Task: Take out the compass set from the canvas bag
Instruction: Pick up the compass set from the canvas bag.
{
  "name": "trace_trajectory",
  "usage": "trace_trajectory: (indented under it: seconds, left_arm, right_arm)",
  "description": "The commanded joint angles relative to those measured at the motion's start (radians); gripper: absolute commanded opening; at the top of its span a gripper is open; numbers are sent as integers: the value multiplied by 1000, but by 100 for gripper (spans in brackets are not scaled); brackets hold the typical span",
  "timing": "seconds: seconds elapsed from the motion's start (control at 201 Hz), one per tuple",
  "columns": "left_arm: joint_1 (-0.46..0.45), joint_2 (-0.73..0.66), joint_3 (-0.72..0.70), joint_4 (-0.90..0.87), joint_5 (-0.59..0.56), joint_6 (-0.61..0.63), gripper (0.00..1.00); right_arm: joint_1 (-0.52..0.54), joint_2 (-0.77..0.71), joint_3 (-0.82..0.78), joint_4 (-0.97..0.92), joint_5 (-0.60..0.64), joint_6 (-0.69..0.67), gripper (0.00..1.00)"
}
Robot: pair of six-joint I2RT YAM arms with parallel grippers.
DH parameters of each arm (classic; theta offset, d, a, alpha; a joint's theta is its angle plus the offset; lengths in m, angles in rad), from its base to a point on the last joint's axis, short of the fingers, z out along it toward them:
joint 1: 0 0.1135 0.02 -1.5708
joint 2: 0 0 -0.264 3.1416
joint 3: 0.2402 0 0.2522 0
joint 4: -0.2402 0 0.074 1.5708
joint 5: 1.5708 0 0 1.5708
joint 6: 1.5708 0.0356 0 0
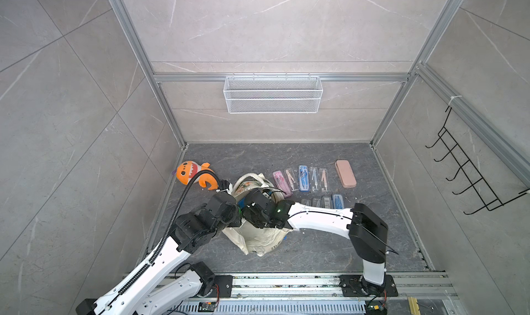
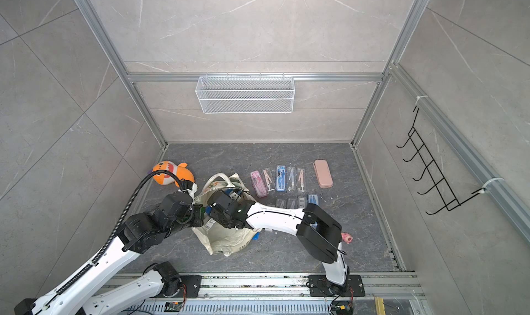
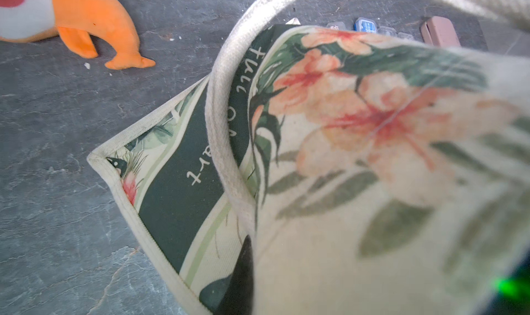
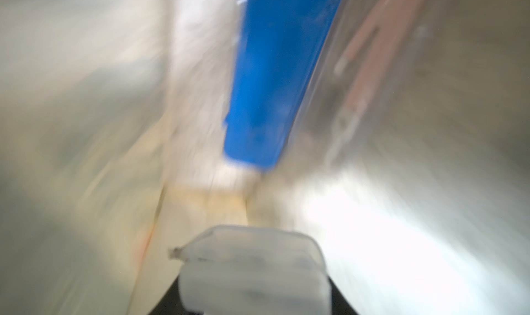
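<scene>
Canvas is pinched in my left gripper (image 2: 200, 213). Its jaws are together on the rim of the canvas bag (image 1: 258, 242). In the left wrist view a dark finger (image 3: 242, 273) lies against the lifted floral panel, holding the mouth up.

My right gripper (image 2: 213, 209) reaches into that mouth. Its wrist view is smeared and shows only 1 pale pad (image 4: 252, 270), so I cannot tell whether the jaws are apart or closed on anything. Just ahead of the pad, inside the bag, lies a blue compass set (image 4: 272, 78). Beside it is what looks like a clear case (image 4: 361, 55) with pinkish parts.

Handling, in my judgement: the set is a flat, rigid plastic case, light, smooth and probably slippery. It is best taken across its narrow width near the end closest to the pad. Drawing it out lengthwise should avoid snagging the cloth. The bag is limp and would sag shut if released.

Contents: the bag holds at least the blue set and that second case, and a barcoded label (image 2: 210, 223) shows at the mouth. On the table (image 1: 315, 250) a row of 5 cases (image 1: 303, 178) lies beyond the bag. A second row of 4 (image 1: 327, 202) sits nearer the right arm, and a pink case (image 1: 345, 177) lies off the far row's end. An orange plush toy (image 1: 192, 174) lies beyond the left gripper. The white mesh basket (image 1: 272, 94) on the back wall shows nothing inside.
</scene>
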Motion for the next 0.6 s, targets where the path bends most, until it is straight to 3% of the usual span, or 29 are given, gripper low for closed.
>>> trace_trajectory:
  seconds: [0.0, 0.219, 0.593]
  left_arm:
    - [0, 7, 49, 52, -82, -28, 0]
    - [1, 36, 60, 37, -158, -53, 0]
    - [1, 58, 70, 29, -193, -68, 0]
  right_arm:
    - [7, -120, -65, -91, 8, -119, 46]
    - [6, -282, -131, -219, 12, -282, 46]
    - [-19, -580, -174, -473, 66, -489, 46]
